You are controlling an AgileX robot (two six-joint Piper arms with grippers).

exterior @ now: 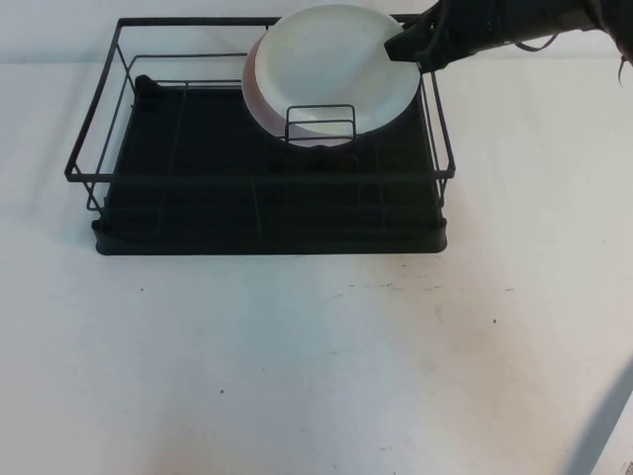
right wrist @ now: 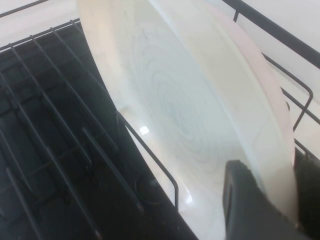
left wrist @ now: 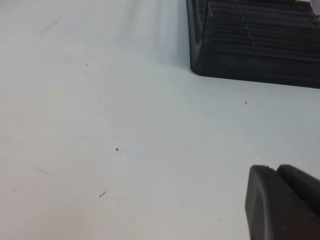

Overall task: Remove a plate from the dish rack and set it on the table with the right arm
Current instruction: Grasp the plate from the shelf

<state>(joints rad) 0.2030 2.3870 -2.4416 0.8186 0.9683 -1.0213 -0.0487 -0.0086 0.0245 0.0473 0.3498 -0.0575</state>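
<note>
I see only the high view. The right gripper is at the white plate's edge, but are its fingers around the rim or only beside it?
Observer: In the right wrist view one finger lies over the plate's face and the other sits behind its rim, so the right gripper straddles the edge.
Operator: Is the pink plate between the fingers also?
Observer: I cannot tell; the pink plate stands close behind the white one there.
Operator: I do not see the left gripper. Where is it?
Observer: The left gripper hovers over bare table, apart from the dish rack's corner.
</note>
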